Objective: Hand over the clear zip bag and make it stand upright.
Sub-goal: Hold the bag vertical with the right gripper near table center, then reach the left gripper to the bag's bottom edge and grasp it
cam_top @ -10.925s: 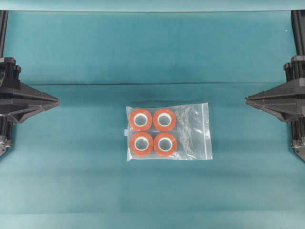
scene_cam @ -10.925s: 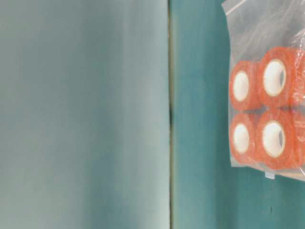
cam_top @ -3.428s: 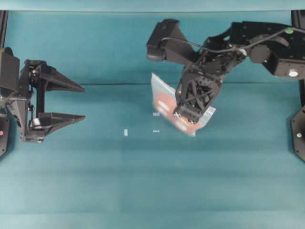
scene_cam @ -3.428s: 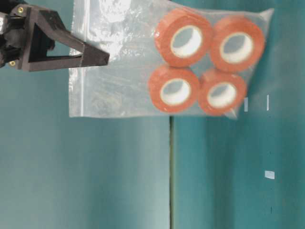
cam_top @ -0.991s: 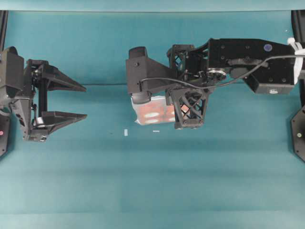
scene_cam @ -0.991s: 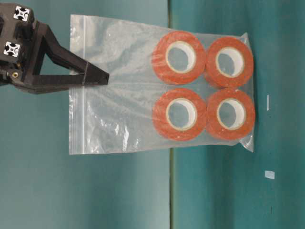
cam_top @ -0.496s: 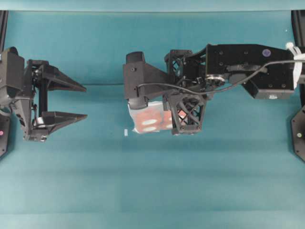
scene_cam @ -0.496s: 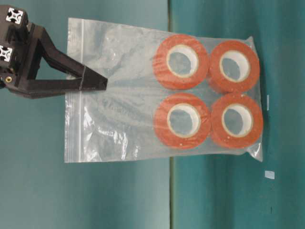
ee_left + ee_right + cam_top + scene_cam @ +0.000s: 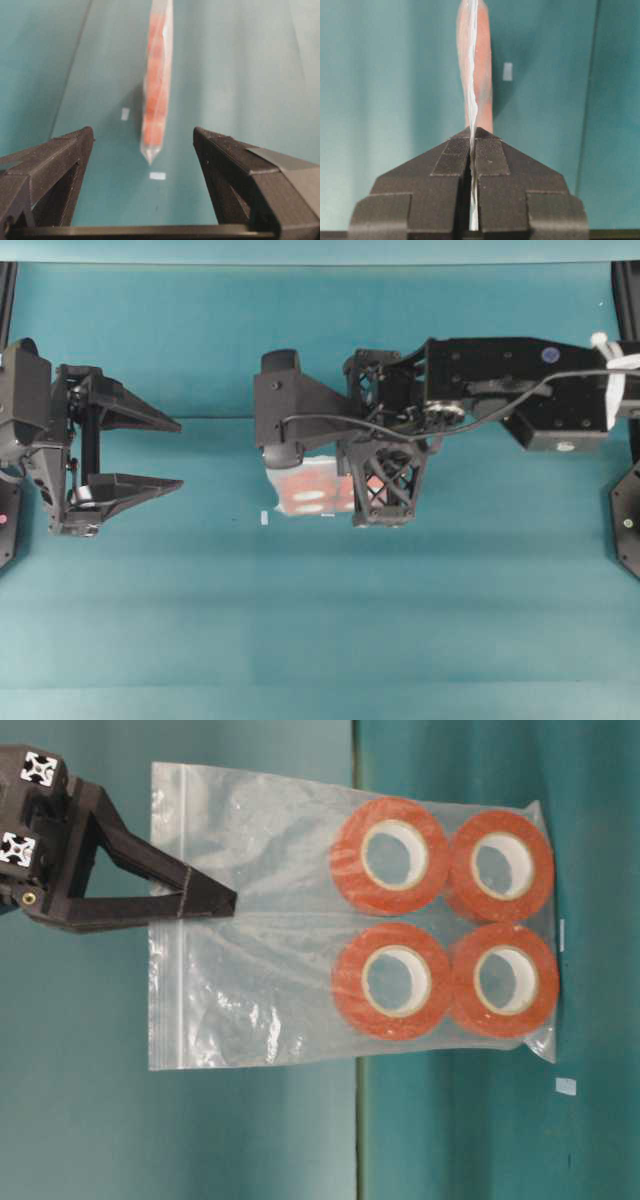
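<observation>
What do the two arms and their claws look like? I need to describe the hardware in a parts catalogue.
Both arms are matte black. The left claw has two long wedge-shaped fingers tapering to points. The right claw has the same triangular fingers with open lattice framing, plus white cross-patterned marker squares on its mount. A black cable loops along the right arm, which carries a blue dot and a green dot.

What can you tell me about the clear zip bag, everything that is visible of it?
The clear zip bag is a transparent, crinkly plastic rectangle with a zip strip along one short edge. Four orange-red tape rolls with white cores sit two by two at the opposite end. The bag hangs edge-on, rolls lowest, above the teal table. The right gripper is shut on the empty part near the zip edge. The open left gripper faces it without touching.
</observation>
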You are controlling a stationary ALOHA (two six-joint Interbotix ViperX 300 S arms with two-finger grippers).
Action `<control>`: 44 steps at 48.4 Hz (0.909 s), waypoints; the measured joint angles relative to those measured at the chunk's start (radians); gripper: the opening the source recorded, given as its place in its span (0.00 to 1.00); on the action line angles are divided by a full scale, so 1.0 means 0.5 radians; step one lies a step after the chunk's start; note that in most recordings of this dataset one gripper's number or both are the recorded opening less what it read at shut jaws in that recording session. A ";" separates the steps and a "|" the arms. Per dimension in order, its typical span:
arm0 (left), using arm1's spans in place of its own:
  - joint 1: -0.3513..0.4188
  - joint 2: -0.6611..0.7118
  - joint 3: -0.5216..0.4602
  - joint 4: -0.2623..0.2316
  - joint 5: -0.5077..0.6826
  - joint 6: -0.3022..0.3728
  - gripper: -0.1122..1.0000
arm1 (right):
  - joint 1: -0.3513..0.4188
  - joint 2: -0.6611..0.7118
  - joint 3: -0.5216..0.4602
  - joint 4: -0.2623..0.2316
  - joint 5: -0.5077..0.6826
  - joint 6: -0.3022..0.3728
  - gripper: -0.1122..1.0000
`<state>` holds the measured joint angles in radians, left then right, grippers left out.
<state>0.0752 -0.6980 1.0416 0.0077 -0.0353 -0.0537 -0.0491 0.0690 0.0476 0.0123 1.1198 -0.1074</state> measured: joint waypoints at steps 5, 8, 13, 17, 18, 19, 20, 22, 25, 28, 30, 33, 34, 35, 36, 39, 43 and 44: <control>0.000 0.003 0.000 0.000 0.003 0.000 0.90 | 0.009 0.003 -0.015 0.006 0.000 0.028 0.10; 0.000 0.000 0.003 0.000 0.000 0.000 0.90 | 0.009 0.006 -0.021 0.009 0.000 0.049 0.10; 0.000 0.006 0.000 0.000 0.003 0.000 0.90 | 0.009 0.012 -0.025 0.009 -0.003 0.074 0.10; 0.000 0.034 0.000 0.000 -0.003 0.000 0.90 | 0.012 0.021 -0.025 0.009 0.000 0.083 0.10; 0.000 0.049 0.003 0.000 -0.012 0.000 0.90 | 0.015 0.021 -0.025 0.009 -0.003 0.083 0.10; 0.000 0.061 0.006 0.000 -0.025 0.000 0.90 | 0.015 0.025 -0.025 0.009 -0.003 0.083 0.10; -0.003 0.080 0.012 0.000 -0.043 0.000 0.90 | 0.015 0.025 -0.025 0.009 -0.003 0.083 0.10; -0.012 0.123 0.034 0.000 -0.083 -0.006 0.90 | 0.018 0.028 -0.025 0.009 -0.003 0.083 0.10; -0.028 0.209 0.067 0.000 -0.175 -0.015 0.90 | 0.021 0.028 -0.028 0.009 -0.003 0.086 0.10; -0.043 0.295 0.077 0.000 -0.276 -0.018 0.90 | 0.021 0.031 -0.028 0.009 -0.003 0.089 0.10; -0.052 0.347 0.077 0.000 -0.350 -0.018 0.90 | 0.021 0.031 -0.028 0.009 -0.006 0.089 0.10; -0.064 0.423 0.074 0.000 -0.451 -0.018 0.90 | 0.025 0.031 -0.028 0.009 -0.003 0.089 0.10; -0.067 0.448 0.074 0.000 -0.482 -0.018 0.90 | 0.025 0.031 -0.028 0.009 -0.006 0.089 0.10; -0.067 0.476 0.074 0.000 -0.512 -0.018 0.90 | 0.025 0.031 -0.028 0.009 -0.006 0.089 0.10; -0.067 0.503 0.074 0.000 -0.537 -0.018 0.90 | 0.025 0.031 -0.028 0.009 -0.006 0.086 0.10; -0.071 0.592 0.067 0.000 -0.611 -0.018 0.90 | 0.025 0.031 -0.028 0.009 -0.006 0.086 0.10; -0.071 0.712 0.043 0.000 -0.690 -0.021 0.90 | 0.025 0.031 -0.028 0.009 -0.006 0.086 0.10; -0.074 0.739 0.040 0.000 -0.709 -0.021 0.90 | 0.025 0.031 -0.028 0.009 -0.006 0.086 0.10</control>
<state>0.0383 -0.3283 1.0615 0.0077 -0.3896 -0.0644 -0.0368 0.0844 0.0337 0.0169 1.1167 -0.0644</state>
